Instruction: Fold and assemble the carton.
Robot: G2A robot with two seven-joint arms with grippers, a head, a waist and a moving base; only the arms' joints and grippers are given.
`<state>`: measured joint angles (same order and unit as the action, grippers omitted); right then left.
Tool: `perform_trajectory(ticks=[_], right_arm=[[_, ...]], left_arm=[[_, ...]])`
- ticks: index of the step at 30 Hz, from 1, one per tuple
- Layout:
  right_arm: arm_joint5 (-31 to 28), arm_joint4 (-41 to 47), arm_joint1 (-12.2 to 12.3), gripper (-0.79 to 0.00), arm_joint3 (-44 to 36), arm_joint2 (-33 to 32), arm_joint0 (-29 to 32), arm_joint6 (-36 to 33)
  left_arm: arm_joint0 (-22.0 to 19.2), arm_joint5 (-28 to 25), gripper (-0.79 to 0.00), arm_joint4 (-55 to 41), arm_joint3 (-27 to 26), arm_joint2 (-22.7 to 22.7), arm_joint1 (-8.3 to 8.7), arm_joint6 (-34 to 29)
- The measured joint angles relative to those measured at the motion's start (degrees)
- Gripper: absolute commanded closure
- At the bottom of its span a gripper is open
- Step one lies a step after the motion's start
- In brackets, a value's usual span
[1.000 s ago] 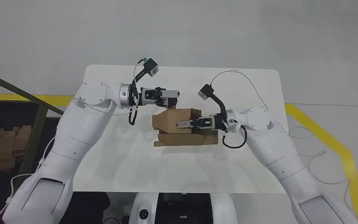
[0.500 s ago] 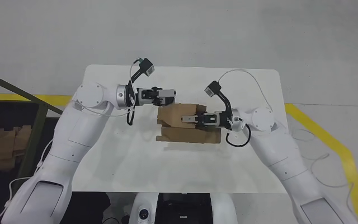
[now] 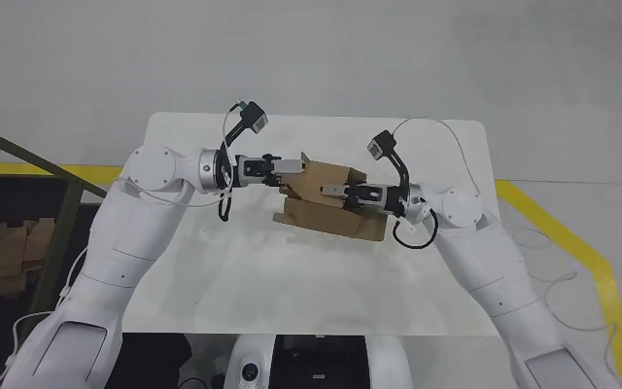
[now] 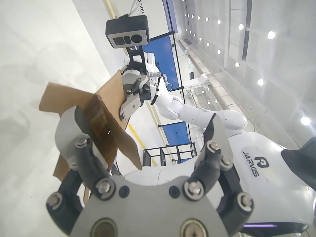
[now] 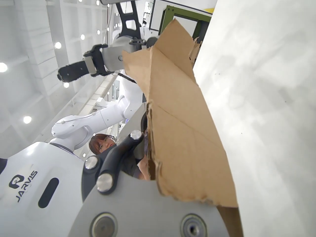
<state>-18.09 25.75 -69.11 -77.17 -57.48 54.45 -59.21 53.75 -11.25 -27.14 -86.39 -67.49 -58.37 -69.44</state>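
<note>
Over the middle of the white table (image 3: 194,272), the brown cardboard carton (image 3: 326,206) has just tipped askew and begun opening, the right gripper (image 3: 333,191) seemingly pinching one wall while the left gripper (image 3: 294,166), spread wide, nudges its corner.

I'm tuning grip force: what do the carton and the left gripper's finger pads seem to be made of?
Carton: matte brown cardboard, probably corrugated; ragged fibrous edges and pressed creases show in the right wrist view. Left gripper finger pads: dull black, likely rubber or soft plastic; the look cannot settle which.
</note>
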Motion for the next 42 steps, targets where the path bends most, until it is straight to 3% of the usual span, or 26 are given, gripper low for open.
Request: perform_trajectory(ticks=[42], right_arm=[[3.02, -2.61, 0.26, 0.0, -3.73, -4.79, 2.14, 10.14]], left_arm=[[-0.68, 1.57, -0.785, -0.37, -4.07, 2.33, -0.19, -2.28]])
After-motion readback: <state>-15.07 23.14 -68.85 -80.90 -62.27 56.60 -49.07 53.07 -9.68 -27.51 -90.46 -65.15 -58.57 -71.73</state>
